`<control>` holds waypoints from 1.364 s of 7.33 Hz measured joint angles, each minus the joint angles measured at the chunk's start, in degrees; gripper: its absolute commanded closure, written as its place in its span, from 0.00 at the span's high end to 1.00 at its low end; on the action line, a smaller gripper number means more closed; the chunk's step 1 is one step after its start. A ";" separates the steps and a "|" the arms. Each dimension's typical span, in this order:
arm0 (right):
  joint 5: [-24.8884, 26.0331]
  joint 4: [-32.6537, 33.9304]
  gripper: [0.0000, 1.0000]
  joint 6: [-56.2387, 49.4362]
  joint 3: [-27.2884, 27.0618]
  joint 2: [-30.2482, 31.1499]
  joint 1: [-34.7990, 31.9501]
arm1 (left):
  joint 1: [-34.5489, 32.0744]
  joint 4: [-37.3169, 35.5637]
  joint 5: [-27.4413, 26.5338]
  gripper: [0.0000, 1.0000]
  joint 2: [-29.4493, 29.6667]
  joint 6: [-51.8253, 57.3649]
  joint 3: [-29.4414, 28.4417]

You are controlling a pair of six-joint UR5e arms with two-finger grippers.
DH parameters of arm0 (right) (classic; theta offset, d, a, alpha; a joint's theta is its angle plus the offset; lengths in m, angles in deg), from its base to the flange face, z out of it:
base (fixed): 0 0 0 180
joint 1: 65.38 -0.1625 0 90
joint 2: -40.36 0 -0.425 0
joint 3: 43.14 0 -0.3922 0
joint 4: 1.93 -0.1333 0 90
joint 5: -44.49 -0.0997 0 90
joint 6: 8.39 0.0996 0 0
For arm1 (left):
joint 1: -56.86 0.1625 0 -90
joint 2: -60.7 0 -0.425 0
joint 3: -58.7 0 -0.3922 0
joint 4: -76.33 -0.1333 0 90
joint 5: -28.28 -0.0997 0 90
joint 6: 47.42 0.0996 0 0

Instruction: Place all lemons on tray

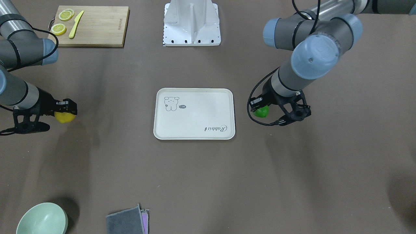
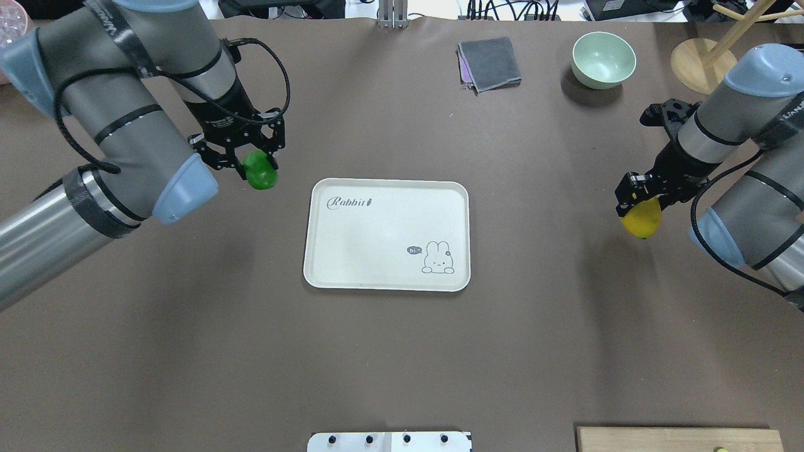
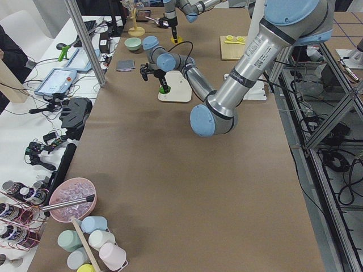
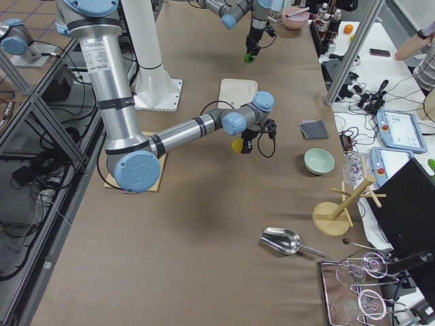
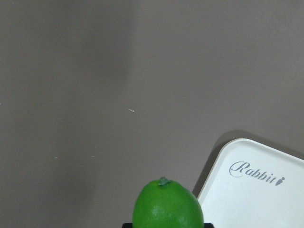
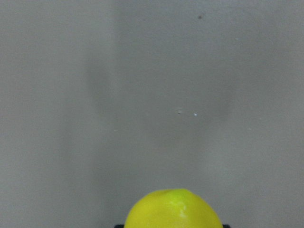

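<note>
Two lemons are in the air, one in each gripper, and neither is on the tray yet. The green lemon (image 2: 260, 172) is pinched between the fingers of the left gripper (image 2: 257, 164), nub end pointing away from the wrist. It hangs just outside the corner of the tray (image 2: 377, 232) that faces the worktop's left end and the operators' edge. Gripped across its middle, the rounded fruit probably cannot roll or slip out while carried. The yellow lemon (image 2: 642, 220) is clamped the same way in the right gripper (image 2: 641, 199), well apart from the tray, out toward the worktop's right end. Its wrist camera shows only bare brown table below.

The tray lies flat at the middle of the worktop, within reach of both arms, and it holds nothing. Judged from this, the carry is partly done. The left arm needs only a short move over the rim, while the right has farther to go.

The cutting board (image 1: 97, 26) with lemon slices (image 1: 66, 14) and a knife (image 1: 76, 24) sits at the robot-side right corner. A bowl (image 2: 603, 59) and a folded cloth (image 2: 488, 63) lie near the operators' edge.
</note>
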State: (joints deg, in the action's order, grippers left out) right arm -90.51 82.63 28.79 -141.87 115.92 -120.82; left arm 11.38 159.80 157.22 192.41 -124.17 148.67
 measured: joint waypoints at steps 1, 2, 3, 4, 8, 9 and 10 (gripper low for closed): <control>0.66 0.01 0.03 0.33 -1.15 -1.41 0.13 | 2.26 1.58 -1.92 0.00 2.17 -3.59 -2.44; 2.31 0.04 0.03 0.46 -1.41 -3.62 0.78 | 4.69 3.32 -4.22 0.00 3.54 -6.71 -4.27; 4.21 0.05 0.03 0.36 -1.11 -6.15 1.71 | 7.25 5.20 -6.77 0.00 4.40 -9.67 -5.71; 5.73 -0.04 0.03 0.25 -0.69 -8.42 2.62 | 9.42 6.80 -8.70 0.07 5.41 -12.48 -7.11; 8.76 -4.95 0.03 0.31 10.40 -22.16 6.06 | 13.43 8.78 -12.48 0.99 7.35 -17.42 -9.02; 8.75 -9.12 0.03 0.35 14.77 -24.82 6.56 | 13.50 8.96 -12.55 0.99 7.21 -17.56 -8.72; 8.67 -12.37 0.03 0.78 17.79 -26.14 7.03 | 12.99 8.87 -12.37 0.99 6.99 -17.12 -8.22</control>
State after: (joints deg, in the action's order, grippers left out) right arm -81.84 70.26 29.57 -124.08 89.79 -113.79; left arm 24.37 168.68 144.85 199.40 -141.30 140.45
